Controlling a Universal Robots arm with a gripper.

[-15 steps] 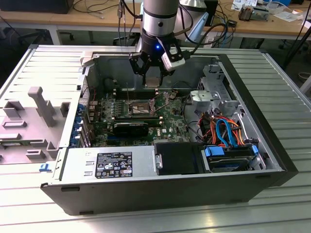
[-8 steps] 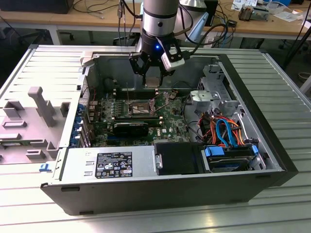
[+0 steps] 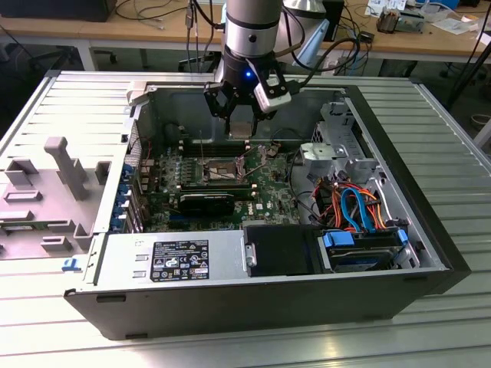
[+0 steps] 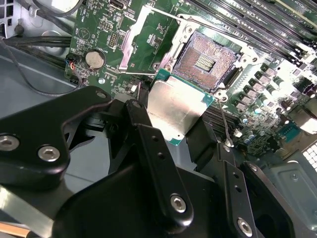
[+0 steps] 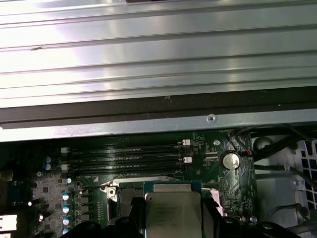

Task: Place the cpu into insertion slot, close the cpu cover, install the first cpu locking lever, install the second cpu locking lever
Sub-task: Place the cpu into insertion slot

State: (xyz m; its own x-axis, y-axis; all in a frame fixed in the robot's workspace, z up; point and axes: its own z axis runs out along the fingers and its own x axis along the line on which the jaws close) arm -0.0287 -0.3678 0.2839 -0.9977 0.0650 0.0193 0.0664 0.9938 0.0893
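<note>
My gripper (image 3: pixel 241 116) hangs inside the open computer case, above the motherboard, shut on the cpu (image 3: pixel 241 125). In the second wrist view the cpu (image 4: pixel 174 105) shows its silvery metal top and green edge between the two black fingers (image 4: pixel 154 148). It is held tilted just off the insertion slot (image 4: pixel 208 55), whose gold-brown contact field lies bare. The cpu cover (image 4: pixel 130 42) is swung open beside the slot. A thin wire locking lever (image 4: pixel 224 121) stands raised. In the first wrist view the cpu (image 5: pixel 172 212) covers only part of the slot below it.
Long black memory slots (image 5: pixel 124 156) run beside the socket, and a coin battery (image 4: pixel 95 59) sits on the board. A labelled power supply (image 3: pixel 180 261) and blue and orange cables (image 3: pixel 353 203) fill the near side of the case (image 3: pixel 430 253). A grey fixture (image 3: pixel 65 165) stands at the exterior view's left.
</note>
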